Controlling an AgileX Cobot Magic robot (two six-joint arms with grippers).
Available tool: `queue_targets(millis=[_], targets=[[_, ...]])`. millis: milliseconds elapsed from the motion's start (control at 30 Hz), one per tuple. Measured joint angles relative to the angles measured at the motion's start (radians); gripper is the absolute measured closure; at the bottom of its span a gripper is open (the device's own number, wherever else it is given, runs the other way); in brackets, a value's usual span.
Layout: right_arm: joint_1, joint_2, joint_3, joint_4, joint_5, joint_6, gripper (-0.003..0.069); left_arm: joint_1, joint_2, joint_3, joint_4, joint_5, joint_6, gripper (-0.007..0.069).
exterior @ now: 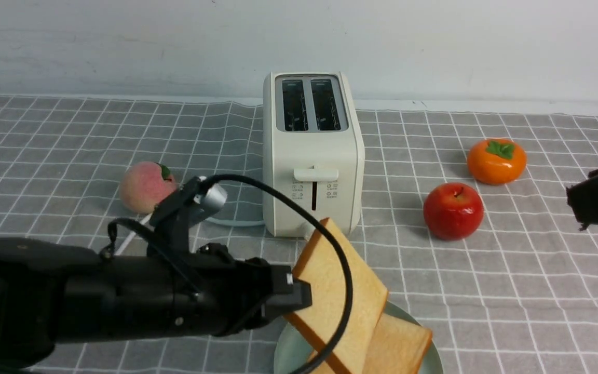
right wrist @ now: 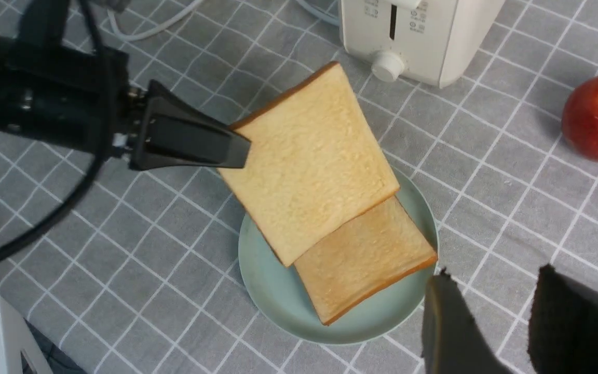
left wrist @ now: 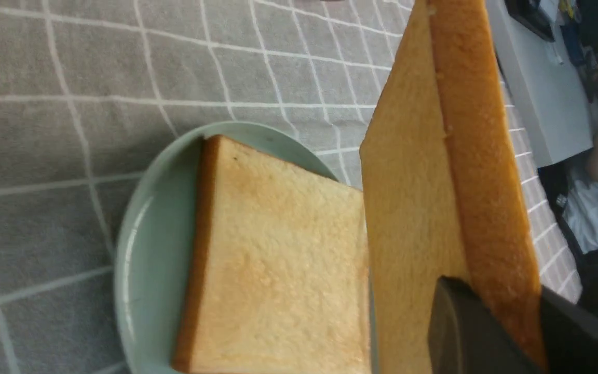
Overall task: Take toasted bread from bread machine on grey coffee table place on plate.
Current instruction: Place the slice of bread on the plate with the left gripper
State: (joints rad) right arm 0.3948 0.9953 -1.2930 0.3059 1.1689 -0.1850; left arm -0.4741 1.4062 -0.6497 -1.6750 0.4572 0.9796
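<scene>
The left gripper is clenched on the held slice, pinching it through its thickness at one edge. With the grip so far from the middle, the slice hangs steeply tilted. Its high corner points back toward the toaster and its low edge dips over the plate. The left wrist view shows it almost edge-on, standing up from the plate rather than lying level.

The flat slice already lies on the plate, set toward one side, so some green rim shows bare beside it. The held slice overlaps it from above; whether the two touch cannot be told. Both toaster slots look empty and the lever sits high in its track, so this seems to be the last slice, and the task looks close to done.

The plate rests on the worktop just in front of the toaster, which makes the carry short.

The right gripper hovers well off to the right of the plate with its jaws apart and nothing between them. It is probably keeping clear of the left arm.

The apple, persimmon and peach stand apart from the plate and do not block the way. The likely risk is letting go while the slice is this upright, since it could tip off the rim. Levelling it first would let it land flat.
</scene>
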Motion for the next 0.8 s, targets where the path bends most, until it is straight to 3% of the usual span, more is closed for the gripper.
queue_targets(millis=[233,533,700,733,800], targets=[[0.0,0.0,0.0,0.0,0.001,0.0,0.0419,0.0,0.16,0.0,-0.039,0.032,-0.002,0.0546],[0.0,0.0,0.0,0.0,0.001,-0.002,0.0419,0.0,0.177,0.0,-0.042,0.125,-0.005,0.0536],[0.0,0.0,0.0,0.0,0.002,-0.003,0.0419,0.0,0.177,0.0,-0.041,0.076,-0.005,0.044],[0.0,0.0,0.0,0.0,0.002,-0.003,0.0419,0.0,0.177,0.0,-0.041,0.054,-0.005,0.0351],[0.0,0.0,0.0,0.0,0.003,-0.003,0.0419,0.0,0.177,0.0,-0.041,0.04,-0.005,0.0277]])
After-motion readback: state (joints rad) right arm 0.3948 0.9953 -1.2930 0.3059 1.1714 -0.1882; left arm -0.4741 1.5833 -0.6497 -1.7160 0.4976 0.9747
